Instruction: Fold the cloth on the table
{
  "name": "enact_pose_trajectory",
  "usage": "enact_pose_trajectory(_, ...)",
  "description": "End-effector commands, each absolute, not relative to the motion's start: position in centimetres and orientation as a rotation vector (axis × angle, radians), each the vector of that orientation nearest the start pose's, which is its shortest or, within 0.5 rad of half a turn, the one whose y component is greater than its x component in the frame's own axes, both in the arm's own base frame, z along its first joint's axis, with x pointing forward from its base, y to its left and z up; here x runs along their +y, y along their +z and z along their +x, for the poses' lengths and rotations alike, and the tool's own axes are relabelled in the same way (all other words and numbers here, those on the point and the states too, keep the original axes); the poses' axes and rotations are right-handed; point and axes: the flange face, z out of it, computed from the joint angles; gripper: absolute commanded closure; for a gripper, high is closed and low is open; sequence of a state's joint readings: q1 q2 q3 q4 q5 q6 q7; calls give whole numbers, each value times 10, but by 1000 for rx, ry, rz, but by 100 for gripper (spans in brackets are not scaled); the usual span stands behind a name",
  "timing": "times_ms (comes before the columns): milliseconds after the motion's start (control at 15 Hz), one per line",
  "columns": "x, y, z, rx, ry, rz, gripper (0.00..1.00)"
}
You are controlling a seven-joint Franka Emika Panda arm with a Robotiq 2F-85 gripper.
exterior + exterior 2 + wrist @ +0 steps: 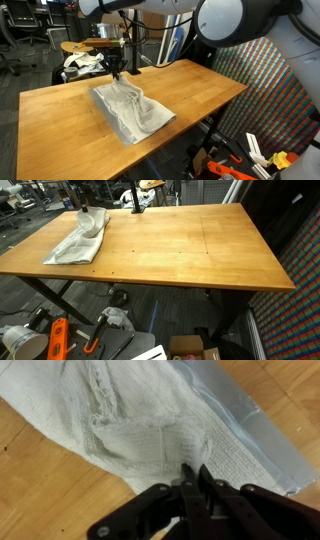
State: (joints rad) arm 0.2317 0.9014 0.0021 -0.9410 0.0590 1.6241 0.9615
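The cloth (pixel 132 112) is a pale grey, wrinkled sheet lying on the near-left part of the wooden table (pixel 200 85). One edge of it is drawn up in a peak to my gripper (pixel 117 70). In an exterior view the cloth (pixel 78 242) lies across the table's (pixel 190 245) left part, with the gripper (pixel 86 216) above it. In the wrist view the black fingers come in from the bottom. There the gripper (pixel 193 468) is shut, pinching a ridge of the cloth (pixel 140 430), and bare wood shows at both sides.
Behind the table stands a round wooden stool (pixel 88 47) with a white fabric bundle (pixel 84 66) below it. A colourful woven panel (pixel 265 95) stands past the table's right end. Orange tools (pixel 57 340) lie on a dark grey worktop in front of the table, with an open box beside it.
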Motion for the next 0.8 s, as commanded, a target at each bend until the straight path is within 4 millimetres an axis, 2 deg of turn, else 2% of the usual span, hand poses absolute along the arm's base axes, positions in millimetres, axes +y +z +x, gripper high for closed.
enact_pose_trajectory(0,190,328,746,1314,292,-2824,90)
enact_pose_trajectory(400,208,327,760,1538,104,-2704,90)
enact_pose_trajectory(533,214,322,758,1581,110,-2702,91)
enact_pose_trajectory(600,206,319,753,1528,159,-2721,90)
enact_pose_trajectory(733,211,314,753,1551,155,-2715,90)
